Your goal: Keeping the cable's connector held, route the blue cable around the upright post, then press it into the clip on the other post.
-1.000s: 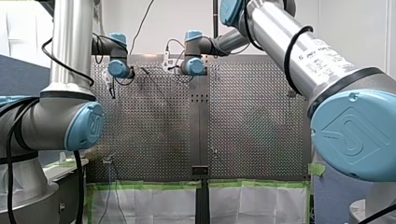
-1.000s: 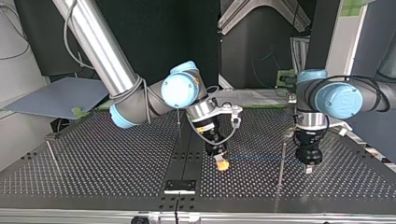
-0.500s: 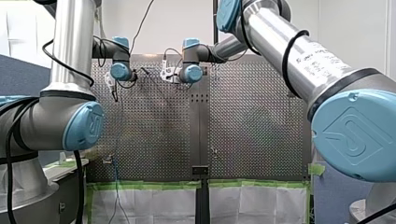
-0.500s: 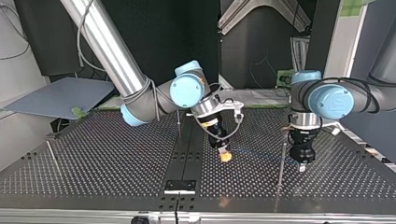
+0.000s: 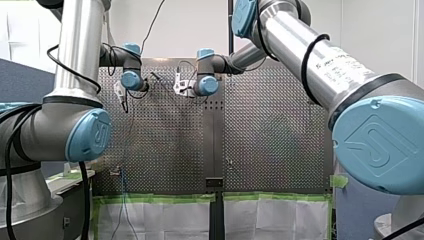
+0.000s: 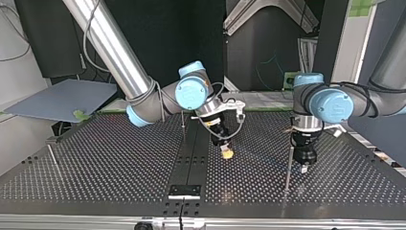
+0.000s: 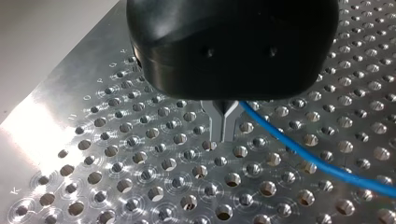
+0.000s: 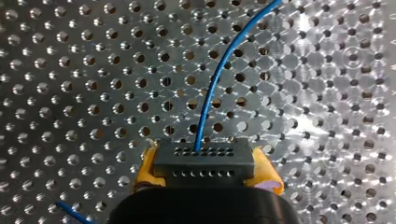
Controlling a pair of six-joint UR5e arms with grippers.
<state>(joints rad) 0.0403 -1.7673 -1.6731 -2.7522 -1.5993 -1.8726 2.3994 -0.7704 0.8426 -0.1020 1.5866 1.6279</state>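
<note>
Two grippers (image 6: 227, 153) (image 6: 304, 168); one blue cable (image 7: 303, 154); one connector (image 8: 203, 156); three posts (image 6: 288, 167) (image 6: 183, 127) (image 6: 51, 155).

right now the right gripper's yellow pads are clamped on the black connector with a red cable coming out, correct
The cable is blue, not red. The right wrist view shows it leaving the black connector, clamped by the right gripper between its yellow pads.

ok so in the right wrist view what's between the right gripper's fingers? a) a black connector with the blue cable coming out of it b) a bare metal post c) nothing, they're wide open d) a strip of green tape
a: in the right wrist view the black connector sits clamped between the yellow-padded fingers of my right gripper, and the blue cable runs out of it, ahead of the gripper.
</note>
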